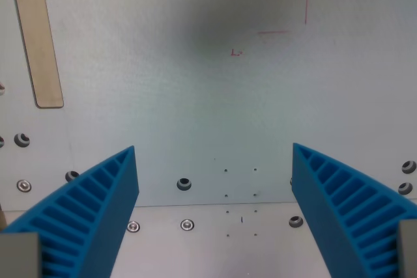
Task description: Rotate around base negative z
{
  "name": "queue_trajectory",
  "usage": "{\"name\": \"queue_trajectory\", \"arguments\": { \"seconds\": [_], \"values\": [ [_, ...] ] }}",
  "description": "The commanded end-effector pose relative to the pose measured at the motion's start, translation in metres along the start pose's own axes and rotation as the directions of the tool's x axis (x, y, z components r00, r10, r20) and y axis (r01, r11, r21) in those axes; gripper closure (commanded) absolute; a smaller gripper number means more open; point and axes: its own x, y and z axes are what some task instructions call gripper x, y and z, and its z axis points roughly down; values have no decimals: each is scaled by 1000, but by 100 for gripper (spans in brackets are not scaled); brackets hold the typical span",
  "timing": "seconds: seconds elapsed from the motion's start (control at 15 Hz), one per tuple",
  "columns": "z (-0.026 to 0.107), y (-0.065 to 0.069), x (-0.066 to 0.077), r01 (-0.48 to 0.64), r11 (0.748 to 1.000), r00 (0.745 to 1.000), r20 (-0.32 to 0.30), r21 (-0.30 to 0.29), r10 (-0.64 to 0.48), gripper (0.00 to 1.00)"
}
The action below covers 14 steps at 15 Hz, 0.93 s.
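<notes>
My gripper (214, 154) is open and empty, seen from above in the wrist view. Its two blue ribbed fingers (98, 206) stand wide apart at the lower left and lower right, over a pale grey metal table plate (195, 96). Nothing lies between the fingers. A soft dark shadow falls on the plate near the top centre.
A flat wooden strip (39, 37) lies on the plate at the wrist view's upper left. Thin red marker lines (287, 17) are drawn at the upper right. Several bolts and holes (184, 183) run along a plate seam near the bottom.
</notes>
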Motion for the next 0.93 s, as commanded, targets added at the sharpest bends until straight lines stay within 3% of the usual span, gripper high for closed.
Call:
{"name": "queue_trajectory", "arguments": {
  "seconds": [0.07, 0.93],
  "values": [
    [-2, 0, 0, -14, 1000, 1000, -4, 0, 14, 0],
    [-2, 0, 0, -186, 983, 983, -3, 2, 186, 0]
  ]
}}
